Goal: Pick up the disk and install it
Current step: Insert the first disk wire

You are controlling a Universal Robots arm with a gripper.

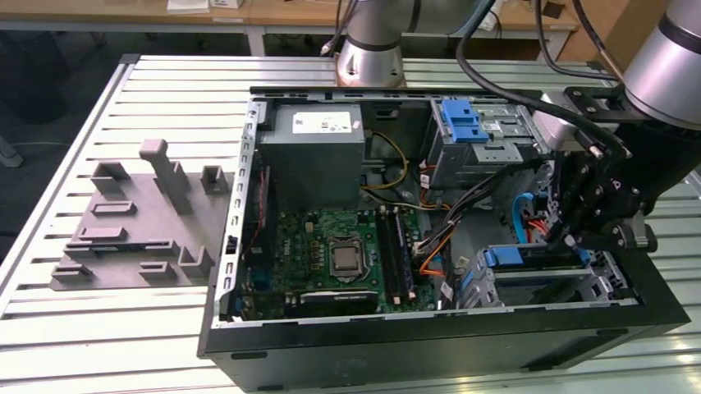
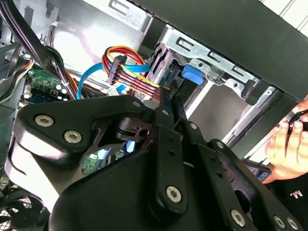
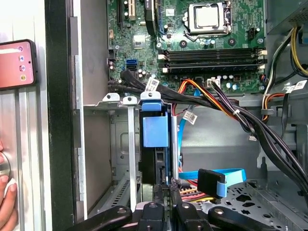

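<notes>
Nearest us, our black hand [image 3: 163, 214] sits just above the disk [image 3: 155, 144], which stands on edge in the drive cage [image 3: 120, 159] (blue carrier tab showing); we cannot tell its finger state. Rightward lie bundled cables [image 3: 231, 113].

The arm [image 1: 674, 49] at the exterior view's upper right is a silver-grey tube with black cables looped alongside. Its gripper [image 1: 586, 222] is matt black, built of hinged links fastened with round silver screws.
</notes>
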